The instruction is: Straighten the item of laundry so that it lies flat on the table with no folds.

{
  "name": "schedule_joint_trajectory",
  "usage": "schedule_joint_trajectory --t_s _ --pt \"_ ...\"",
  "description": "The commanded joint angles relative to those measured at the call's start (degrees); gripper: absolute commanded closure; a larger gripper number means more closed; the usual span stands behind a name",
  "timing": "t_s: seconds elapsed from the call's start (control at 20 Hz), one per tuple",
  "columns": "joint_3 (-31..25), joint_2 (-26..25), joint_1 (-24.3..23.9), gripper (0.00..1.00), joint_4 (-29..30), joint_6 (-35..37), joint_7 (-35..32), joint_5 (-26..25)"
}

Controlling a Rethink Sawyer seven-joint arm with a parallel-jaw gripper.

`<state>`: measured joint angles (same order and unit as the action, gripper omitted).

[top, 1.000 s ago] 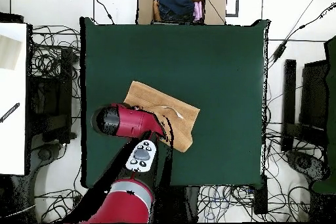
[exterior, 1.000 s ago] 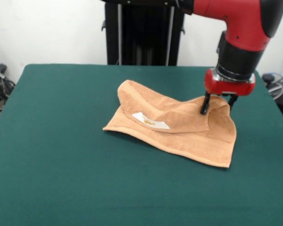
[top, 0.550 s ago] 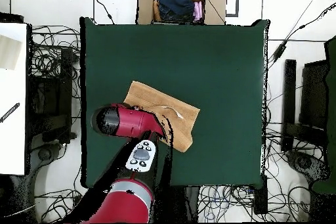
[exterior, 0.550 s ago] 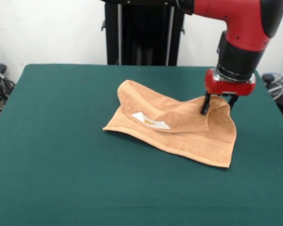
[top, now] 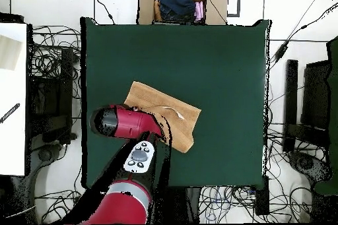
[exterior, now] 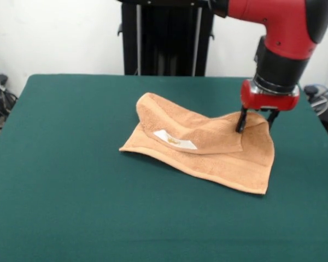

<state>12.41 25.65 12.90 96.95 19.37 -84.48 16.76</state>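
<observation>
We are seeing the gripper (exterior: pixel 256 122) standing at the right corner of the towel (exterior: pixel 208 147), its two fingers open at a raised bit of cloth. The orange towel is lying in the middle right of the green table (exterior: pixel 71 180), folded over, with its white label (exterior: pixel 175 140) showing.

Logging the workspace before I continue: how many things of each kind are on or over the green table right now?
Towel, peach-orange, folded over: 1
White label on it: 1
Gripper at the towel's far corner: 1
Table: 1
Total: 4
</observation>
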Motion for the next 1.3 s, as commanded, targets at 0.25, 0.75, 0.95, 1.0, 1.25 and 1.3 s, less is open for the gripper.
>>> schedule_joint_trajectory --t_s 0.25,0.75,0.95,1.0,1.25,1.3 --pt "-3.5 -1.8 4.8 0.00 1.7 -1.7 -19.7 5.3" --pt "-1.8 -2.9 8.4 0.00 2.0 -1.8 -21.7 9.1" --pt "-1.0 -2.9 9.7 0.00 2.0 -1.0 -22.8 9.9" --pt "-1.5 -2.9 9.3 0.00 2.1 -1.0 -22.6 10.0" --pt "-2.0 -2.9 8.7 0.00 2.2 -0.4 -22.6 9.6" --pt "-2.5 -2.8 8.2 0.00 2.3 -0.5 -22.4 9.5"
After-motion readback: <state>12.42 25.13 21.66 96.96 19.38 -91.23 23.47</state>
